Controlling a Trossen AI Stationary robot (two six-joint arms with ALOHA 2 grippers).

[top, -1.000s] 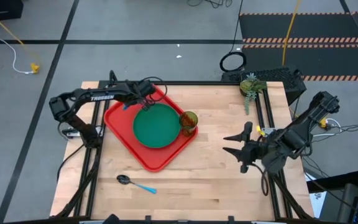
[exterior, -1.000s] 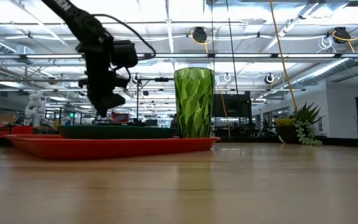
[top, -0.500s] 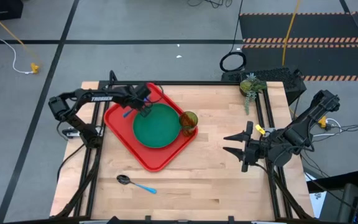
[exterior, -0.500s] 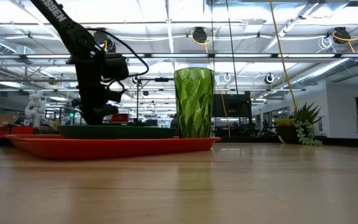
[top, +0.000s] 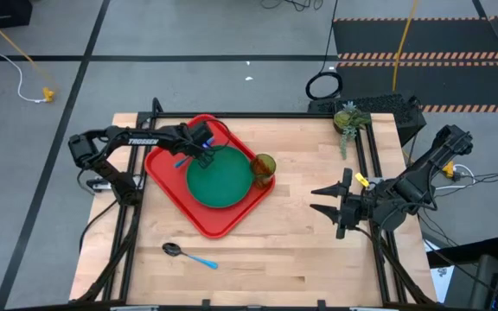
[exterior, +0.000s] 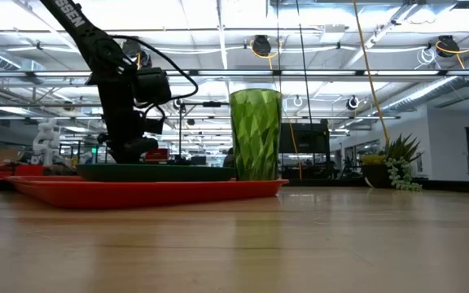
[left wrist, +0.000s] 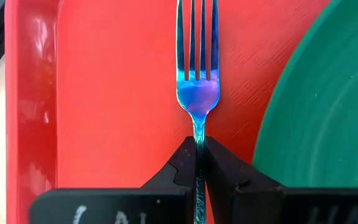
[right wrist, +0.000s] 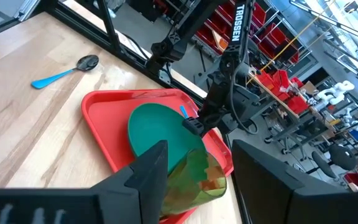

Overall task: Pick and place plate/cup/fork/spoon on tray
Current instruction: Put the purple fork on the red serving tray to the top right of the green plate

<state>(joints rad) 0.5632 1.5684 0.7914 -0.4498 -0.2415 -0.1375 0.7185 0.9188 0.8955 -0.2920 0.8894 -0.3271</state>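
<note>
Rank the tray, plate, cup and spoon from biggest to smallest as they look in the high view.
1. tray
2. plate, covering roughly half the tray's width
3 and 4. cup and spoon: too close to call. The spoon is longer but thin, and the cup is seen from above as a small round shape.

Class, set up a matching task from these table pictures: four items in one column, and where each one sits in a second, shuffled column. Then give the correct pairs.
Items:
1. fork
2. spoon
3. cup
4. plate

Places:
A. lying flat in the middle of the tray
B. on the bare wooden table, off the tray
C. held in the left gripper, above the tray beside the plate
D. standing upright at the tray's edge nearest the right arm

Pairs: 1-C, 2-B, 3-D, 4-A
</note>
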